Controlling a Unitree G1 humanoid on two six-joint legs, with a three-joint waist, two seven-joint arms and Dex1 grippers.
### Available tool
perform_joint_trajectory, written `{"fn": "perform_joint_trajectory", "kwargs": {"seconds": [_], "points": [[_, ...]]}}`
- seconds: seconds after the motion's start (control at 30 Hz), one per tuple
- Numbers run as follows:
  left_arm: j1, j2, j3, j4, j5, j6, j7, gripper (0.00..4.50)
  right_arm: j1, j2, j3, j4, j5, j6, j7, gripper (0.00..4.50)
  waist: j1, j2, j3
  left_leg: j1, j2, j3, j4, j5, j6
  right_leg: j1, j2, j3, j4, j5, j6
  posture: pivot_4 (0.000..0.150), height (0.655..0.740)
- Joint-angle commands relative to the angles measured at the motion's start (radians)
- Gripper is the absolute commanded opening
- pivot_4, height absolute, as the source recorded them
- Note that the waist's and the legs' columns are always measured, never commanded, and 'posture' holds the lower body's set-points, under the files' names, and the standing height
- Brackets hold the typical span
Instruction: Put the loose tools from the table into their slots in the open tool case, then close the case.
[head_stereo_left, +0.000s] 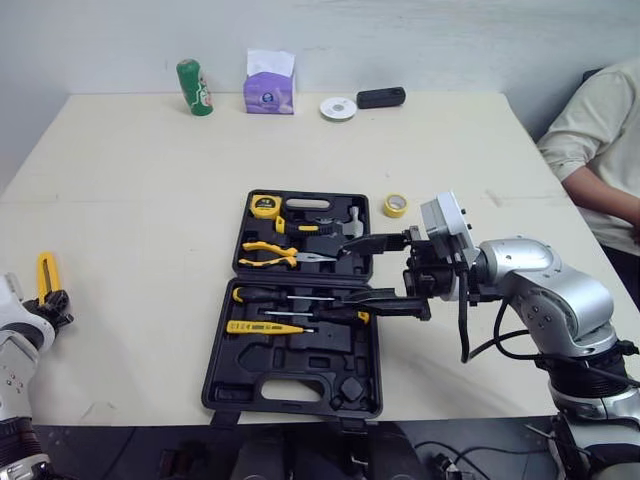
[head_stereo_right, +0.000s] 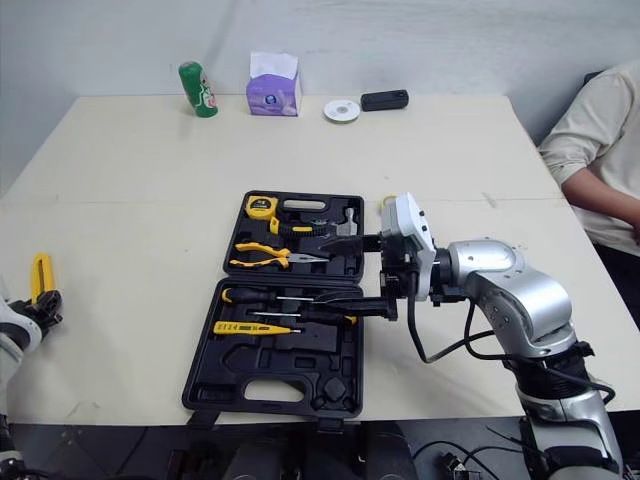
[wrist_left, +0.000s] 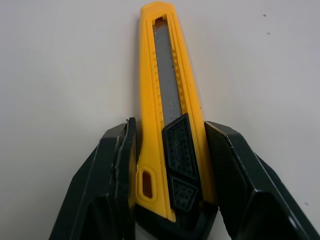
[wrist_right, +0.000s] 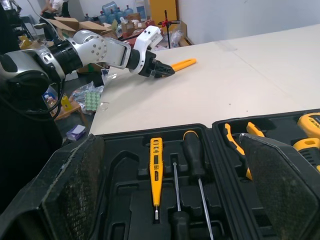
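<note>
Utility knife (wrist_left: 165, 65): clamped at its handle end in left claw (wrist_left: 169, 127), near the surface's (head_stereo_left: 150, 180) left edge, for carrying to tool case (head_stereo_left: 300, 350). Right claw (head_stereo_left: 345, 273): spread apart, empty, over case.

The pale table (head_stereo_left: 150, 200) holds an open black tool case (head_stereo_left: 330, 345) in the middle, with a yellow tape roll (head_stereo_left: 396, 206) just beside it. A yellow knife (head_stereo_left: 45, 275) is held in the left gripper at the left edge. A green can (head_stereo_left: 195, 87) and a purple tissue box (head_stereo_left: 269, 90) sit at the far side.
</note>
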Motion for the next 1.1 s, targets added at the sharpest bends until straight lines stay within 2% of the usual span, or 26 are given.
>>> {"fn": "perform_joint_trajectory", "kwargs": {"seconds": [0.03,0.23,0.4,0.53,0.63,0.93,1.1], "points": [[0.035,0.042,0.019,-0.143,-0.018,0.013,-0.060,1.62,-0.021,-0.027,-0.053,-0.020,0.031,0.003,0.007,4.50,0.000,0.000,0.000,0.000,0.000,0.000,0.000,0.000,0.000,0.000,0.000,0.000,0.000,0.000,0.000,0.150,0.7316],[0.105,0.175,-0.111,-0.336,0.008,0.003,-0.267,1.62,0.012,-0.074,-0.075,-0.030,0.053,0.037,0.008,4.50,0.001,-0.002,0.000,-0.001,0.000,0.000,0.000,-0.001,-0.002,-0.001,0.000,0.000,-0.001,0.000,0.000,0.150,0.7316],[0.026,0.238,-0.258,-0.476,-0.056,0.020,-0.438,1.62,0.095,-0.125,-0.094,-0.083,0.042,0.034,-0.001,4.50,0.002,-0.001,0.001,-0.002,0.000,0.000,-0.001,-0.002,-0.003,-0.001,-0.001,0.000,-0.001,0.000,0.000,0.150,0.7316],[-0.038,0.315,-0.428,-0.608,-0.132,0.015,-0.679,1.62,0.206,-0.186,-0.131,-0.154,0.054,0.056,-0.011,4.50,0.001,-0.001,0.001,-0.003,0.000,0.000,-0.001,0.000,0.000,-0.002,0.000,0.000,-0.002,0.000,0.000,0.150,0.7316],[-0.085,0.355,-0.539,-0.651,-0.141,0.010,-0.796,1.62,0.300,-0.224,-0.163,-0.207,0.050,0.055,-0.025,4.50,-0.002,0.001,0.002,-0.002,0.000,0.001,-0.001,0.000,0.000,-0.002,0.001,0.001,-0.002,0.000,0.000,0.150,0.7316],[-0.255,0.370,-0.844,-0.711,-0.090,-0.006,-1.023,1.62,0.514,-0.271,-0.259,-0.346,0.059,0.082,-0.116,4.50,0.006,0.001,0.002,-0.002,0.000,0.002,-0.001,0.003,0.001,-0.001,0.003,0.001,-0.001,0.000,0.000,0.150,0.7316],[-0.280,0.330,-0.968,-0.707,-0.003,-0.038,-1.051,1.62,0.573,-0.269,-0.291,-0.377,0.033,0.061,-0.168,4.50,0.005,0.001,0.002,-0.001,-0.001,0.002,0.000,0.003,0.002,0.000,0.003,0.002,-0.001,0.000,0.000,0.150,0.7316]]}}
